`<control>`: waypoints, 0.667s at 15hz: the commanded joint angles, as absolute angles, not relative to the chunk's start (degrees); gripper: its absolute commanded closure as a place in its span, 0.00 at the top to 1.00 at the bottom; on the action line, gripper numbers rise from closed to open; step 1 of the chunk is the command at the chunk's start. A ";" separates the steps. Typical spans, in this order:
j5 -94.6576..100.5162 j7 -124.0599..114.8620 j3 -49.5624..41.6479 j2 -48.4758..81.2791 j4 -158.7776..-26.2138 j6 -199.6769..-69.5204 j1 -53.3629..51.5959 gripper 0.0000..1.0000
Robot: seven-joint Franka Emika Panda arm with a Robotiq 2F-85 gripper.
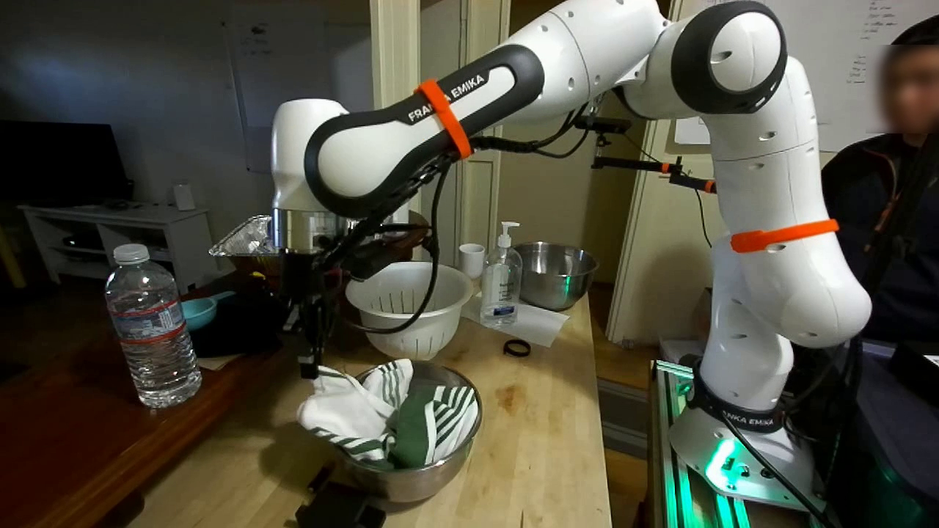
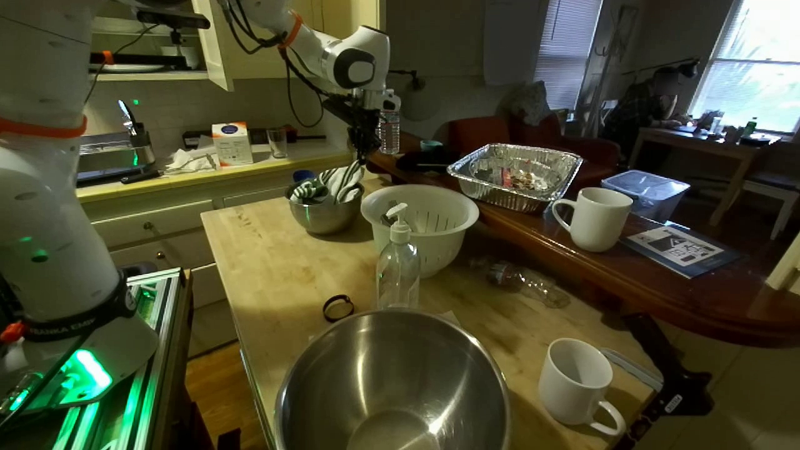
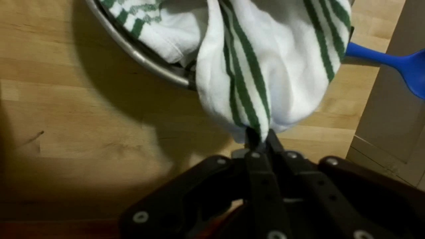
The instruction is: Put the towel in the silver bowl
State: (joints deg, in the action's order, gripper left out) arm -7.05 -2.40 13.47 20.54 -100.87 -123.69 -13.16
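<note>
The towel is white with green stripes and a green part. It lies bunched in the silver bowl in both exterior views [image 1: 433, 425] [image 2: 340, 182], with one part draped over the rim. The silver bowl [image 1: 411, 485] stands on the wooden table; it also shows in an exterior view [image 2: 325, 219], and its rim shows in the wrist view [image 3: 139, 57]. My gripper [image 3: 262, 141] is shut on a corner of the towel [image 3: 282, 63], outside the bowl's rim. In an exterior view the gripper [image 1: 311, 367] is above and beside the bowl. The bowl's inside is mostly hidden by the towel.
A white colander [image 1: 414, 337] stands close to the bowl. A pump bottle [image 1: 502, 282], a larger steel bowl [image 2: 394, 381] and a black ring [image 1: 517, 347] are farther along. A water bottle [image 1: 152, 330] stands on the raised dark counter. A blue spoon [image 3: 378, 56] sticks out past the table edge.
</note>
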 commanded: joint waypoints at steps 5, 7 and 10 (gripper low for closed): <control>-15.75 9.84 15.50 5.58 -111.91 -103.92 -11.93 0.02; -12.14 6.13 14.73 3.34 -116.03 -102.16 -12.87 0.02; -8.91 0.62 13.98 3.02 -121.26 -105.17 -12.89 0.02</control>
